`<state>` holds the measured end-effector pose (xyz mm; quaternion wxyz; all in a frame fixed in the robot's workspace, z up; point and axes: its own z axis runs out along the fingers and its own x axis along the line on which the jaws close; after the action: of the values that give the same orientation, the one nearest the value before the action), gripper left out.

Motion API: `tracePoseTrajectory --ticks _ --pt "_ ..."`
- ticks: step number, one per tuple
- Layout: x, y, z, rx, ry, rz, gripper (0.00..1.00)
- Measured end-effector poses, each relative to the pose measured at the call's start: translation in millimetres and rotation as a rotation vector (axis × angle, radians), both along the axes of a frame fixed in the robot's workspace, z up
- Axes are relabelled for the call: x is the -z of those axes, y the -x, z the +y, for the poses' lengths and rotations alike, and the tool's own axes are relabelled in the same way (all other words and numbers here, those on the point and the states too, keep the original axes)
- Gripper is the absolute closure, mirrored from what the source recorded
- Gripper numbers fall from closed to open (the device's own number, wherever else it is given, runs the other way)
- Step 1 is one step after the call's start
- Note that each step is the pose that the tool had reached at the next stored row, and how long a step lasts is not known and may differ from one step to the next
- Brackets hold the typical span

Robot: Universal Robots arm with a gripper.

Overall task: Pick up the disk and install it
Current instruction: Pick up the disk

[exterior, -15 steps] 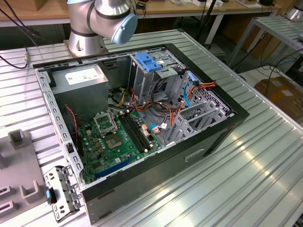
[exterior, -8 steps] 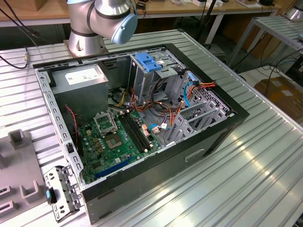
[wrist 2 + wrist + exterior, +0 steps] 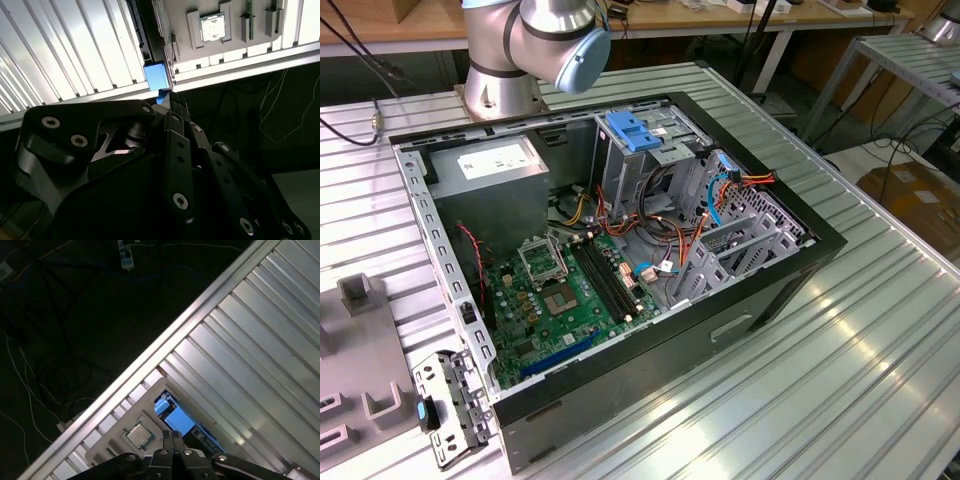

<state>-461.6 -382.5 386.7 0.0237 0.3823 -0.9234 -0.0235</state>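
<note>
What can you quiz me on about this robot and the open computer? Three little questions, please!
1. True or false: the computer case lies open, showing a green motherboard.
2. What colour is the latch on top of the drive cage? A red, B blue, C yellow.
3. Fill in: in the first wrist view, the tool hangs over a grey tray that holds a square ___.
Key: 1 true; 2 B; 3 chip.
</note>
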Motion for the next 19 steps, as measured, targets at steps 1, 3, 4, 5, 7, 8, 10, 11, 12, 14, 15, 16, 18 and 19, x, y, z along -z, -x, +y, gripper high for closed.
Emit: tracePoseTrajectory --ticks 1,3,4,5,7,8,10,11,12,14,15,16,18,19 --pt "0.2 -0.1 0.0 -0.009 -0.0001 -0.0004 0.89" --pt "0.3 -0.2 0.1 -0.023 0.0002 -0.0045 0.89" --pt "0.5 -0.2 0.2 -0.029 0.0002 -0.0126 0.89" --pt "0.9 -0.3 0.1 -0.049 0.0002 -0.0267 0.89" --pt "2.2 -0.3 0.3 -0.07 0.0002 -0.0367 0.89" --pt "2.8 -0.3 0.4 -0.076 0.0001 -0.0397 0.89" --pt "3.9 -0.4 0.7 -0.095 0.0 -0.0435 0.89" --pt "4.4 -0.4 0.7 -0.108 -0.0004 -0.0446 0.89" --pt "4.8 -0.4 0.7 -0.124 -0.0007 -0.0452 0.89" --pt "5.8 -0.3 0.7 -0.171 -0.0017 -0.0459 0.83" --pt "6.1 -0.3 0.7 -0.185 -0.002 -0.046 0.76" --pt "6.8 -0.4 0.7 -0.219 -0.0027 -0.0467 0.76" --pt "7.7 -0.4 0.7 -0.255 -0.0035 -0.0472 0.76" --pt "8.3 -0.5 0.7 -0.277 -0.004 -0.0473 0.76"
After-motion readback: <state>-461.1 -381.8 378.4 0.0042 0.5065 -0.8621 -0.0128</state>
